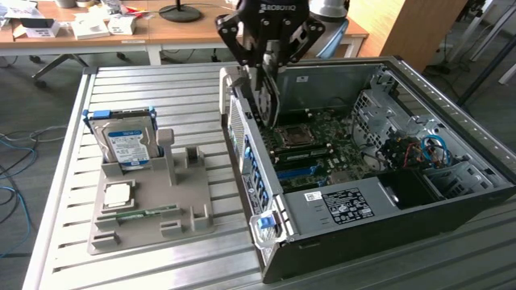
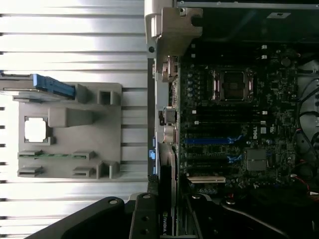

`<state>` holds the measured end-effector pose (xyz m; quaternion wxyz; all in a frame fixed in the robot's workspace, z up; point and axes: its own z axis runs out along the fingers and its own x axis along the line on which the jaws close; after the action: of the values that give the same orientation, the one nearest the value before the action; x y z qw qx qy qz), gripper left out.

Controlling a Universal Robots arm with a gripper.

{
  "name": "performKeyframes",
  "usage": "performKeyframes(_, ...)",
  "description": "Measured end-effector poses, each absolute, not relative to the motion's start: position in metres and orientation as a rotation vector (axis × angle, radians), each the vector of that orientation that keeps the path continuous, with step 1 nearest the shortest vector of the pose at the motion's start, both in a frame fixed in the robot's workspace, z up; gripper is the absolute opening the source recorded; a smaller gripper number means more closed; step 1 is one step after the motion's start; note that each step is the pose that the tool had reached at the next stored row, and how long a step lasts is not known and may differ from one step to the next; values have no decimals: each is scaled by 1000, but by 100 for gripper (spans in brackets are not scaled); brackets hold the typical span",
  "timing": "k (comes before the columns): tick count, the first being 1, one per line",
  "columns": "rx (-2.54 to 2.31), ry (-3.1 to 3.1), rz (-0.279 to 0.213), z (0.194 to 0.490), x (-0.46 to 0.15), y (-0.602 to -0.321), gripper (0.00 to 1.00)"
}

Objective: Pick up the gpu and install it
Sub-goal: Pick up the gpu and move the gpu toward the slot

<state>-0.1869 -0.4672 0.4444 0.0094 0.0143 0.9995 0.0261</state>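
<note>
tray (image 1: 193, 199): moulded grey plastic on the exterior view's left; boxy silver hard drive (image 1: 127, 144) upright at its far end.
gripper (image 1: 270, 57): black, clamped on the gpu.
gpu (image 1: 264, 99): thin dark card, hanging edge-down over the case's left wall.
risk: the bracket may snag that sheet-metal wall, or the card may tilt and miss its slot.
motherboard (image 1: 322, 145): green and densely populated, in the steel case (image 1: 379, 248) on the right.

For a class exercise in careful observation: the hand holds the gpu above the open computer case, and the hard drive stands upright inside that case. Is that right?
Not quite. The exterior view shows the hard drive standing upright in the grey holder beside the computer case. The hand does hold the gpu above it.
</note>
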Motion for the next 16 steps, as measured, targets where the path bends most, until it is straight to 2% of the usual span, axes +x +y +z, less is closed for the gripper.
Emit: performKeyframes(16, 45, 3125, 82, 444, -114, -467, 26)
